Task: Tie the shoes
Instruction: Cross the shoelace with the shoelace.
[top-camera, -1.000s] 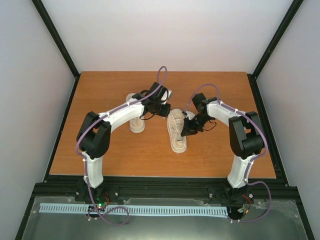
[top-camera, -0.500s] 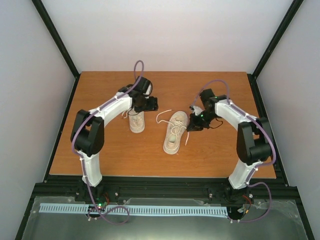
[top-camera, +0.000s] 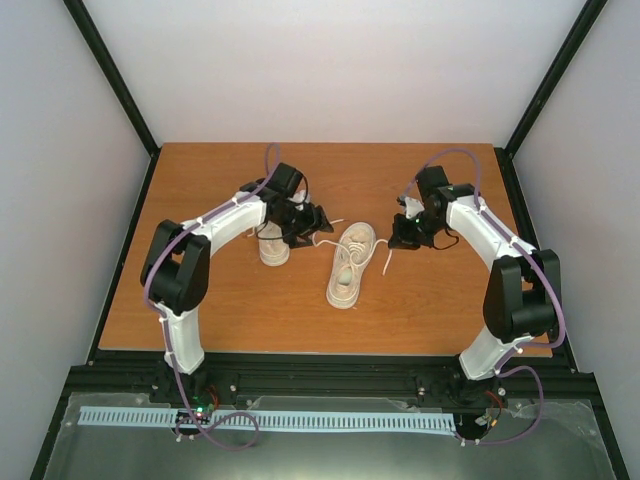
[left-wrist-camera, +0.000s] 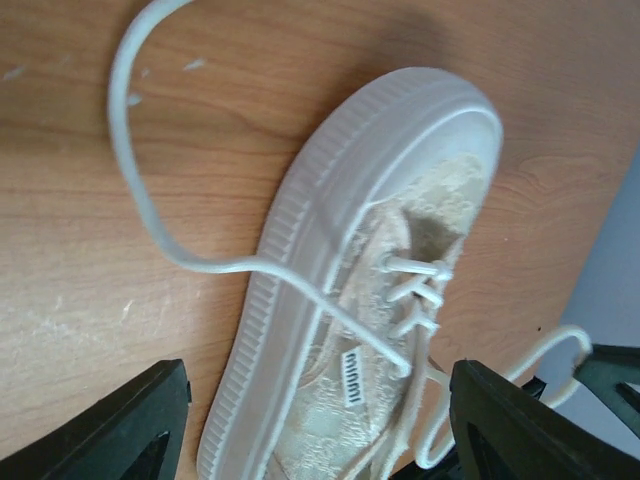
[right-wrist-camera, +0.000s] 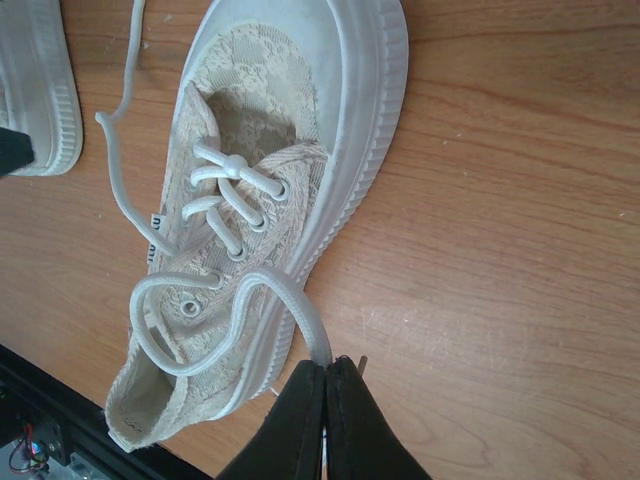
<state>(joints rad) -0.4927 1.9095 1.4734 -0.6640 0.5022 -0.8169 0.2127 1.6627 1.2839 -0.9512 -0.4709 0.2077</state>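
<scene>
Wooden table (top-camera: 200, 300) carries both shoes. The middle shoe (top-camera: 350, 265) shows loose laces and no knot; the left shoe (top-camera: 272, 245) sits half under an arm (lacing hidden). Just left of the middle toe, the left gripper (top-camera: 318, 218) hangs released. The right gripper (top-camera: 393, 240) is clenched on a lace (right-wrist-camera: 308, 322) end, so tying looks barely begun.

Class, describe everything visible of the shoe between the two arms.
The middle shoe is a cream, lace-patterned low-top with smooth toe cap and ribbed pale sole, upright on the wooden table, toe toward the far edge. Its white laces are untied; the right hand pinches one end, the other trails loose.
</scene>
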